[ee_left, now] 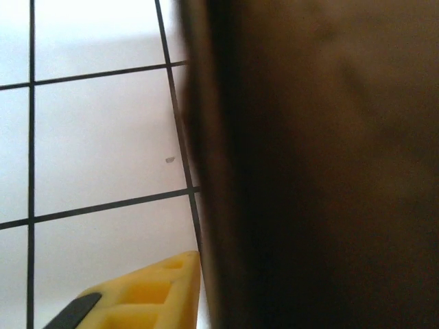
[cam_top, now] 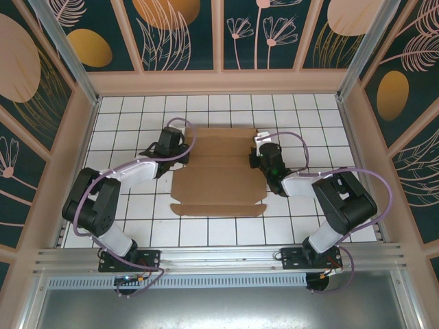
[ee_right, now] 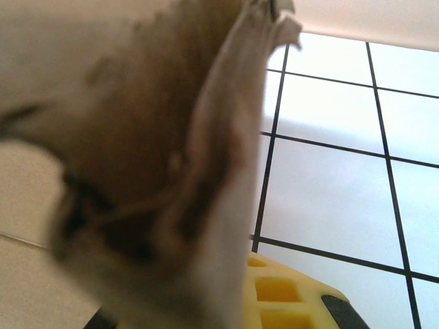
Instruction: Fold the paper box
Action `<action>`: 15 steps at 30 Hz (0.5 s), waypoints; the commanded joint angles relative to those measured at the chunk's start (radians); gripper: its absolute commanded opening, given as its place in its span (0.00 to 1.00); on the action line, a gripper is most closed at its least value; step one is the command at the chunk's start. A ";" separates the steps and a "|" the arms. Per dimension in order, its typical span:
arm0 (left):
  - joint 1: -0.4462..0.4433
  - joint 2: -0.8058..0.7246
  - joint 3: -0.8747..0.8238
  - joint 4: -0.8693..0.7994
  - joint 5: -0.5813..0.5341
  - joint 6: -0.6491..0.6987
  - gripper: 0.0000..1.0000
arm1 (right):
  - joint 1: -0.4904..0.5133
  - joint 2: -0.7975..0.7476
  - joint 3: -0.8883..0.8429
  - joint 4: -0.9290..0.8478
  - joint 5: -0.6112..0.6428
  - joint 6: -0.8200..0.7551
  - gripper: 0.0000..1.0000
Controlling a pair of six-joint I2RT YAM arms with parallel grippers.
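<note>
The paper box (cam_top: 219, 185) is a brown cardboard sheet lying mostly flat in the middle of the white tiled table. My left gripper (cam_top: 182, 147) is at its left edge, near the far corner. In the left wrist view a dark upright flap of the paper box (ee_left: 322, 171) stands against my yellow finger (ee_left: 144, 298), and the other finger is hidden behind it. My right gripper (cam_top: 259, 156) is at the sheet's right edge. In the right wrist view a raised, blurred flap of the paper box (ee_right: 137, 137) sits pinched beside the yellow finger (ee_right: 288, 301).
The tiled table (cam_top: 137, 223) is closed in by tan panel walls (cam_top: 82, 151) on the left, right and far sides. A metal rail (cam_top: 219, 257) carrying both arm bases runs along the near edge. Bare tiles lie in front of the sheet.
</note>
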 commanded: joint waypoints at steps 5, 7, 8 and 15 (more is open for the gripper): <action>-0.008 0.044 0.038 -0.028 -0.206 -0.042 0.12 | 0.026 -0.030 -0.024 0.036 0.051 -0.003 0.00; -0.008 0.049 0.041 -0.028 -0.221 -0.061 0.08 | 0.031 -0.028 -0.026 0.038 0.061 0.001 0.00; -0.009 0.053 0.044 -0.028 -0.231 -0.073 0.07 | 0.032 -0.028 -0.026 0.040 0.069 0.004 0.00; -0.009 0.070 0.052 -0.015 -0.267 -0.135 0.01 | 0.049 -0.007 -0.001 0.003 0.150 0.045 0.00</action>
